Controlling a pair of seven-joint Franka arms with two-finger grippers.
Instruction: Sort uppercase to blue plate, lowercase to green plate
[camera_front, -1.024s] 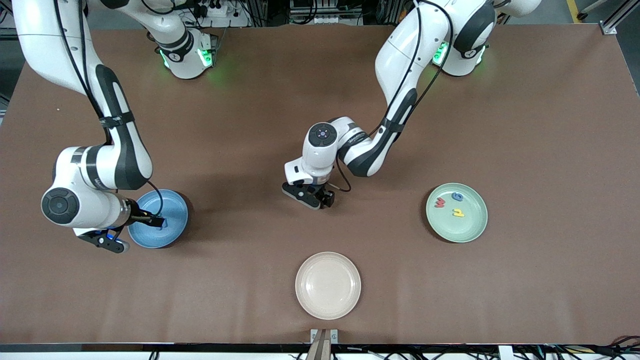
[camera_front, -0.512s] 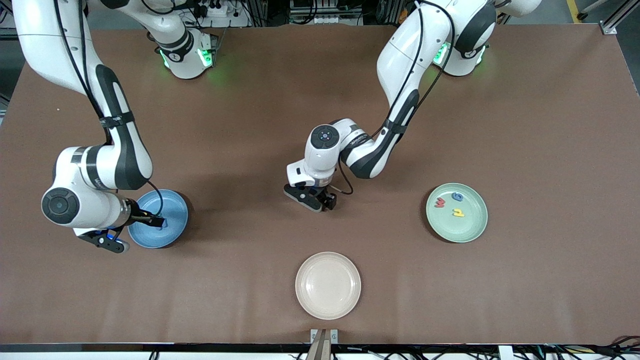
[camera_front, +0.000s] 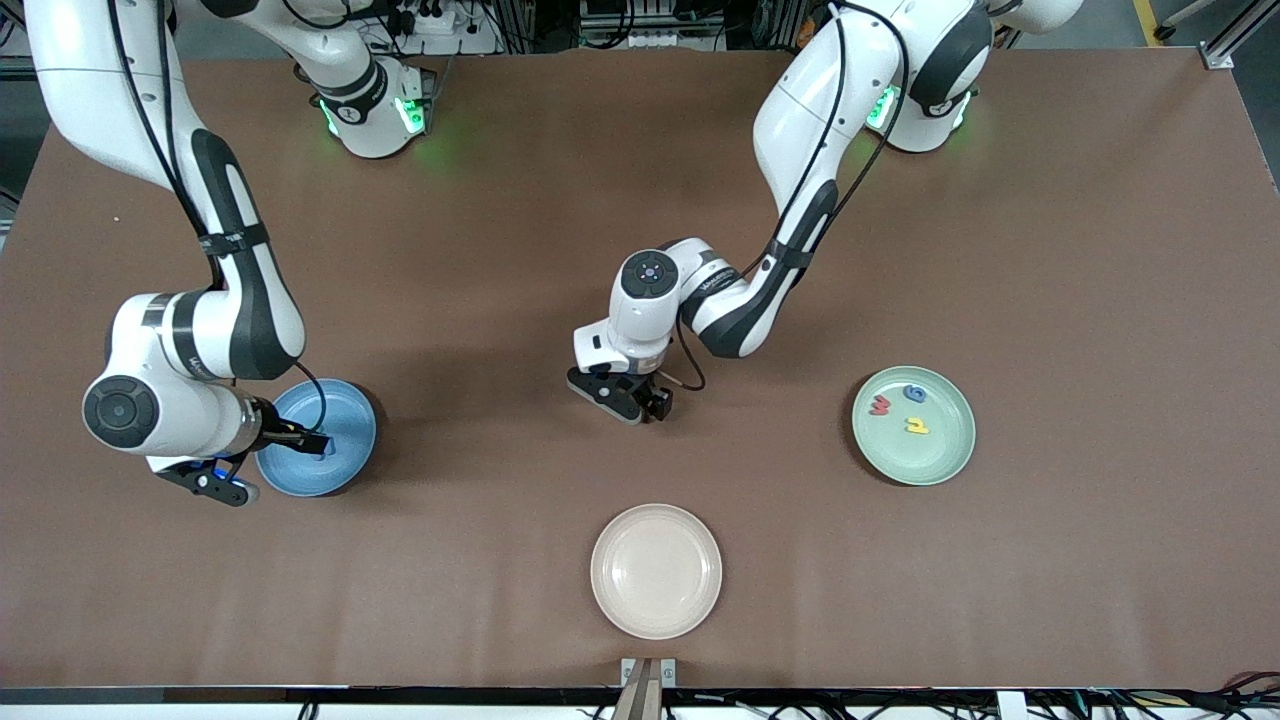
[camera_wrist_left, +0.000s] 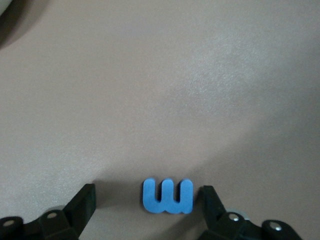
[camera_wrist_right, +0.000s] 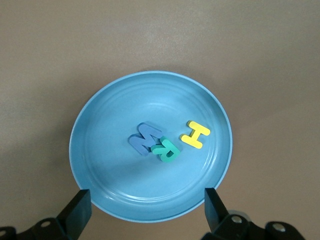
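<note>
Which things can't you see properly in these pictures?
- Front view: the blue letter on the table is hidden under the left gripper; only the left wrist view shows it, between open fingers.
- Front view: the right arm covers part of the blue plate, so its letters show only in the right wrist view, below the open right gripper.
- Front view: the three letters on the green plate are too small to read surely.

On a plain brown tabletop (camera_front: 1080, 250), a light-blue plate (camera_wrist_right: 150, 150) carries a blue W (camera_wrist_right: 144, 138), teal-green R (camera_wrist_right: 165, 150) and yellow H (camera_wrist_right: 195, 135), a mint-green plate (camera_front: 930, 455) red, blue and yellow letters, beside a cream plate (camera_front: 655, 570) and a lone blue m (camera_wrist_left: 168, 196).
</note>
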